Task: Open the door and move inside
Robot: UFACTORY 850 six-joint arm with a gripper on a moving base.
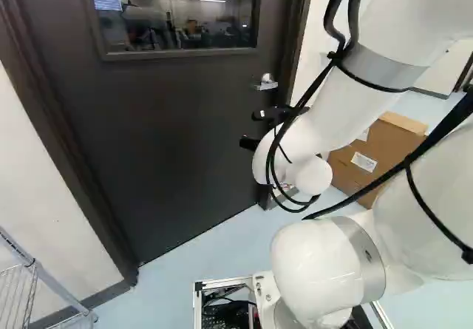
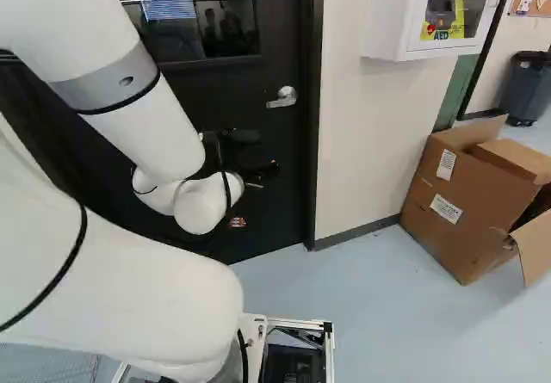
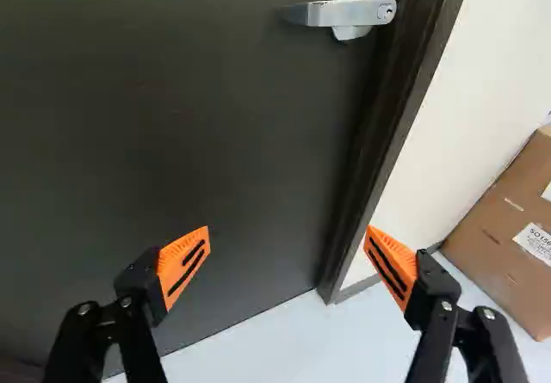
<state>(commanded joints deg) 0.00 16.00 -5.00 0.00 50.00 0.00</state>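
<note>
Ahead of your gripper [image 1: 253,129], wide open and empty, there's the smooth dark door [image 3: 172,125], closed, its shiny metal lever [image 3: 318,13] beside the frame [image 3: 405,82], long axis roughly level, tip pointing away from that frame

I record the door [image 1: 177,137] and its window [image 1: 174,11] cut off along the top in both base views. In the right base view, my arm [image 2: 146,125] hides much of the door. There the gripper [image 1: 250,129] blends into the dark door; its outline is, as far as I can judge, indistinct. The wrist view crops its finger bases. The carton [image 2: 465,206] is partly behind my arm in the left base view. Wire rack [image 1: 31,270] and wall cabinet [image 2: 392,21]: cropped. Reflections in the window: too blurred to identify.
</note>
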